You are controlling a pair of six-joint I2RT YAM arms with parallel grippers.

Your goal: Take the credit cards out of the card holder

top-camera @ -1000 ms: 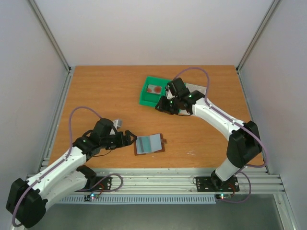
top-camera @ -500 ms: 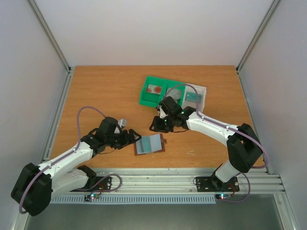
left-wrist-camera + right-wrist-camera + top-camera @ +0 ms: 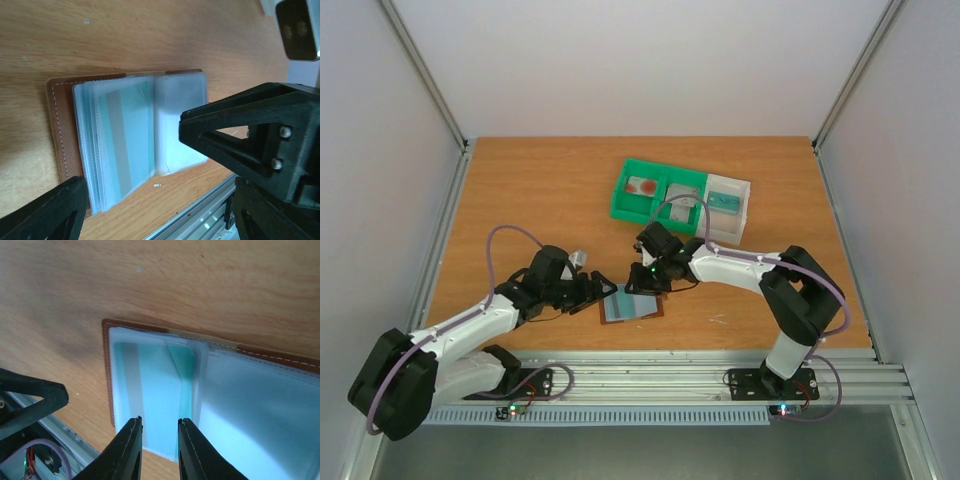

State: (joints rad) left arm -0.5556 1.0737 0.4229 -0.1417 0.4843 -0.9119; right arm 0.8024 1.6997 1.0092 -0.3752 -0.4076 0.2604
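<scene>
Close to the near edge of the bench [image 3: 540, 190], about midway along it, the card holder [image 3: 631, 303] lies flat and spread open, its brown cover underneath and the pale clear sleeves facing up. A teal card with a grey stripe [image 3: 127, 135] sits inside the sleeves. The left gripper [image 3: 604, 298] is at the holder's left edge, low over the wood, its claw spread wide with nothing in it. The right gripper [image 3: 160, 426] hangs over the far side of the holder, pointing down at the sleeves; its claw is open by only a narrow gap, and whether it touches a sleeve I cannot tell. Farther back, right of centre, stands a green-and-white compartment tray [image 3: 630, 212], well apart from the holder.
</scene>
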